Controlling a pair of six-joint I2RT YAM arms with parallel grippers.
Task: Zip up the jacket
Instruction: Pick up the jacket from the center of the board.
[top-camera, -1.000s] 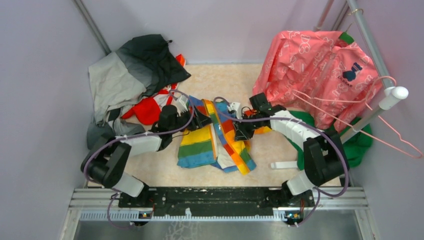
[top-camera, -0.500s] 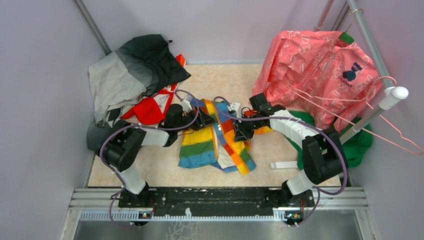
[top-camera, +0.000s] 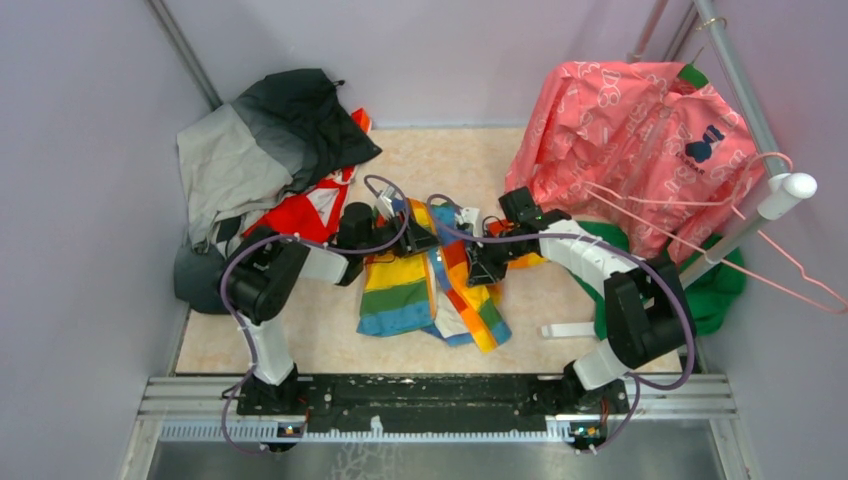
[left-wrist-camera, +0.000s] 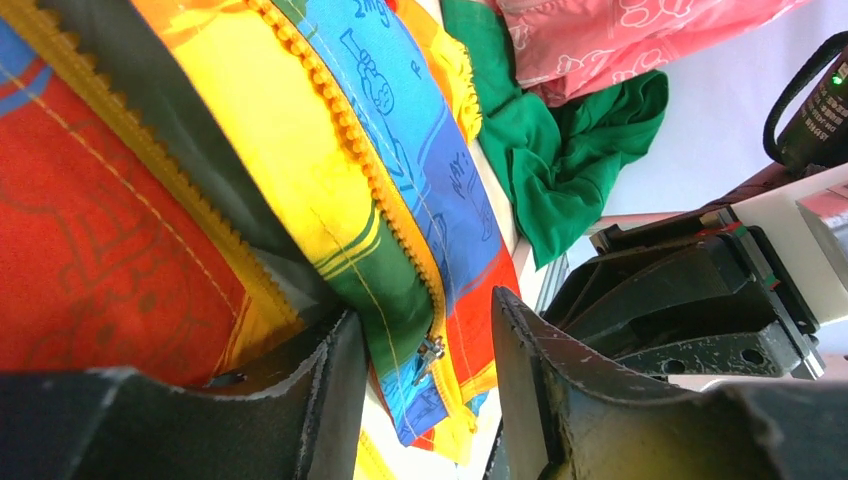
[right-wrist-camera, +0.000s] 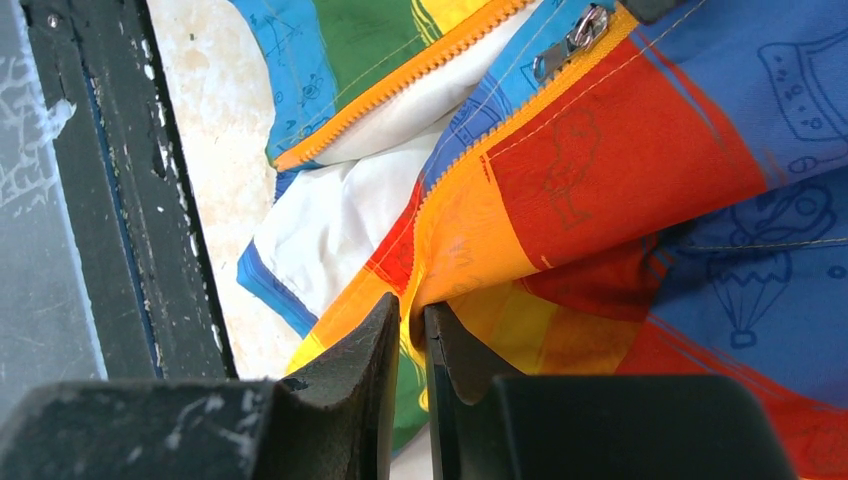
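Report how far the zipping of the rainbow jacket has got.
Done: the right end effector pinches a fold of the rainbow-striped soft jacket. In hand: the left end effector, jaws open, straddles the orange zipper edge at its small metal slider. Left: everything else; the two zipper rows lie apart with pale lining showing between them, so no zipping has begun.

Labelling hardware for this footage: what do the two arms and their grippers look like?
The left arm and right arm have white shell links joined by chunky black joints, each trailed by a thin purple cable. The left gripper and right gripper have matte black, scuffed, wedge-shaped fingers.
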